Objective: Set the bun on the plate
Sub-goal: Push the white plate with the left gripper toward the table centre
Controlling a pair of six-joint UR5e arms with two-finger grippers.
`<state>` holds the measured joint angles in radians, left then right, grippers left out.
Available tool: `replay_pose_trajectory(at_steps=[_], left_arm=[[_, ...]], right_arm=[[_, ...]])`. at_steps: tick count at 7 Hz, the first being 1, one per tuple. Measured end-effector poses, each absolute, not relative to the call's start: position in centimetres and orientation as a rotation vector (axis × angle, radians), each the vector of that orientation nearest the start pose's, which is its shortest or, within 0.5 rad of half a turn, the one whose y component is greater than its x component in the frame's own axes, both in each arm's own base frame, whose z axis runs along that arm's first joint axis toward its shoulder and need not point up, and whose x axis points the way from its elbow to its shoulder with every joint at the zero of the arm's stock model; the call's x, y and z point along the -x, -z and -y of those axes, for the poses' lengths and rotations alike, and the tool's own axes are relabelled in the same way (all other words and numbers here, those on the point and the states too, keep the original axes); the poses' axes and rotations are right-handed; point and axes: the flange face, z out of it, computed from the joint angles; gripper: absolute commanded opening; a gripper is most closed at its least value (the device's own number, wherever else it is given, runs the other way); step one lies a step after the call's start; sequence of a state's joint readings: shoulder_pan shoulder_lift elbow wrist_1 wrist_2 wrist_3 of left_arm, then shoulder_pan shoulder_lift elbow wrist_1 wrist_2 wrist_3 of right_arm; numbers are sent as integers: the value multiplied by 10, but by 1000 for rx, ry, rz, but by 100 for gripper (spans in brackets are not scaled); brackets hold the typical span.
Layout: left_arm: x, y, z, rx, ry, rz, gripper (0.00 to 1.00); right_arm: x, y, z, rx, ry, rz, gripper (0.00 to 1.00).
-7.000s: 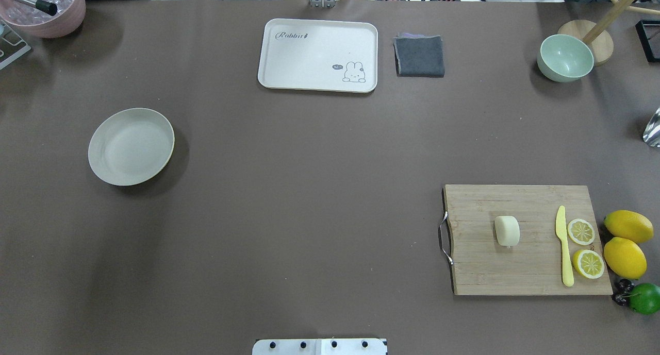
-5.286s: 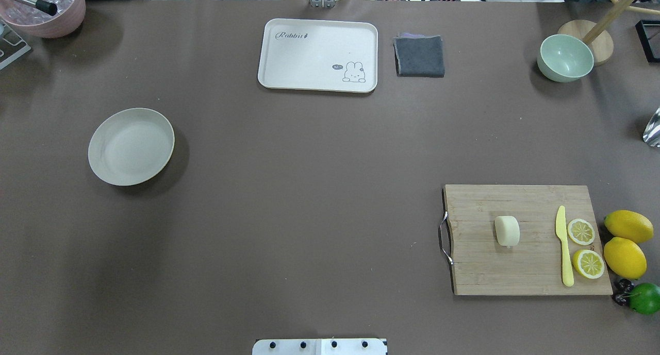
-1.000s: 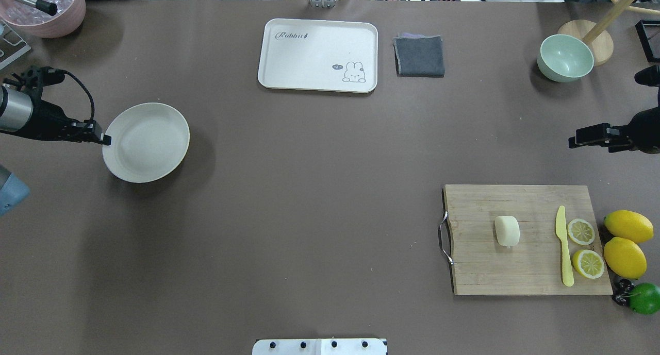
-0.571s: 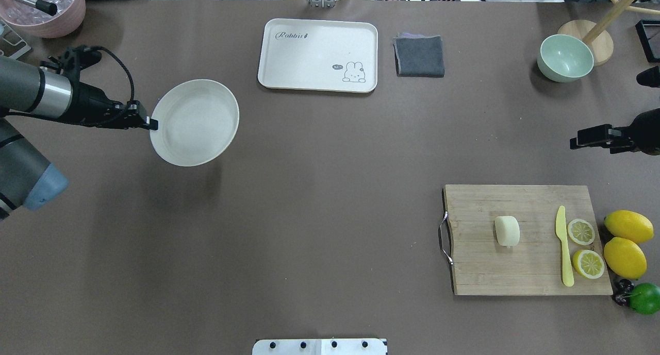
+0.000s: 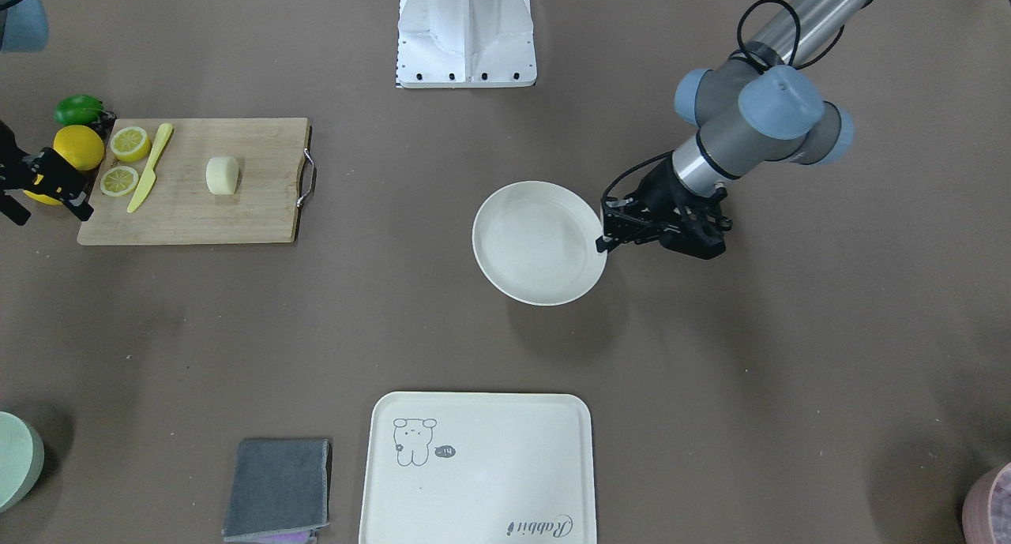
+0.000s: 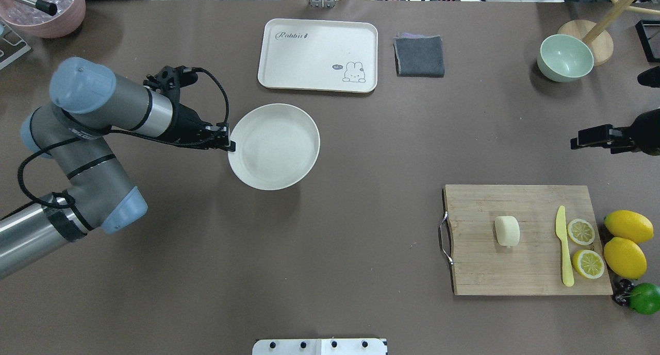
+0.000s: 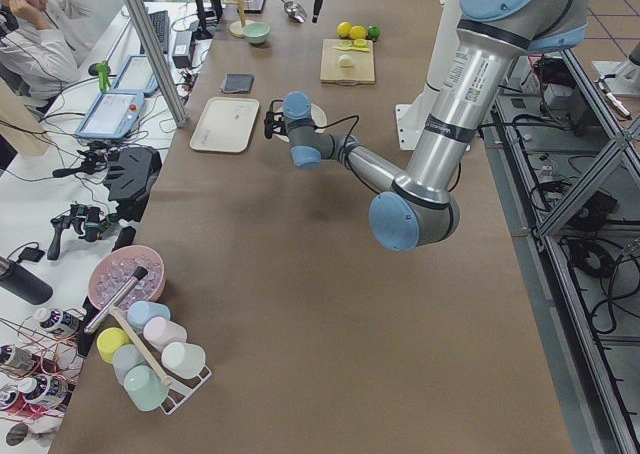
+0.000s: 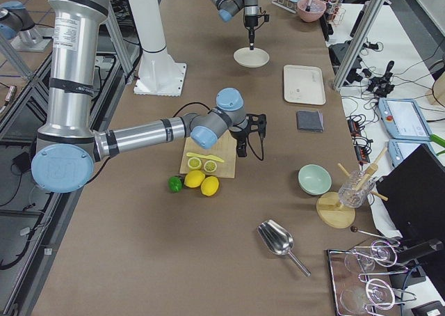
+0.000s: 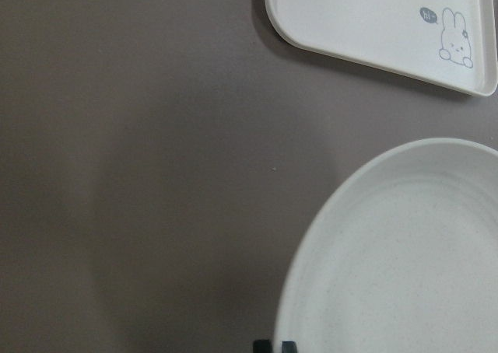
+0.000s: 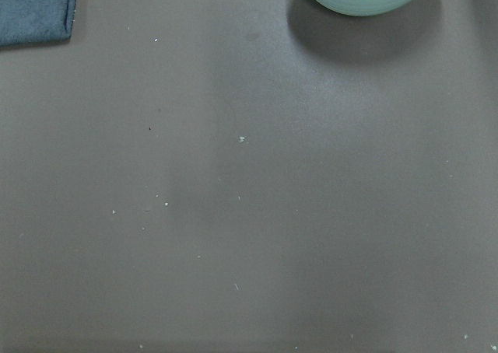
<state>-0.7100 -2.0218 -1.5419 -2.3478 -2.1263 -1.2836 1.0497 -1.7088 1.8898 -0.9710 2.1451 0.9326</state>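
Left gripper (image 6: 230, 145) is pinched almost shut on the rim of the plate (image 6: 273, 146), with only the rim's thickness between its fingers and nothing else in its hold. Within the last second it has swept the plate from the table's left edge to the middle, so the plate seems to be going towards the bun. The bun (image 6: 507, 230) lies untouched on the cutting board (image 6: 515, 272), well beyond the plate's far side from this gripper, near the right gripper (image 5: 47, 210), which is spread and empty.
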Motion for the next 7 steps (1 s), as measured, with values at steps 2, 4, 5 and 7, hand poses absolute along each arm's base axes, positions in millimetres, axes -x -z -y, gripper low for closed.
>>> replay_pose_trajectory(at_steps=[2,4,5,7], left_arm=[[-497,-295,464,-122,8,-1217,0],[-525,-284,442,-121,-15,-1207,0],[-532,-284,437,-120,-20,-1201,0],[-537,-284,433,-124,-24,-1196,98]], right_arm=[[159,-502,436,-206,-158,910,100],[159,-501,436,-206,-159,910,100],[159,-501,436,-206,-160,910,100],[159,-501,436,-206,-160,910,100]])
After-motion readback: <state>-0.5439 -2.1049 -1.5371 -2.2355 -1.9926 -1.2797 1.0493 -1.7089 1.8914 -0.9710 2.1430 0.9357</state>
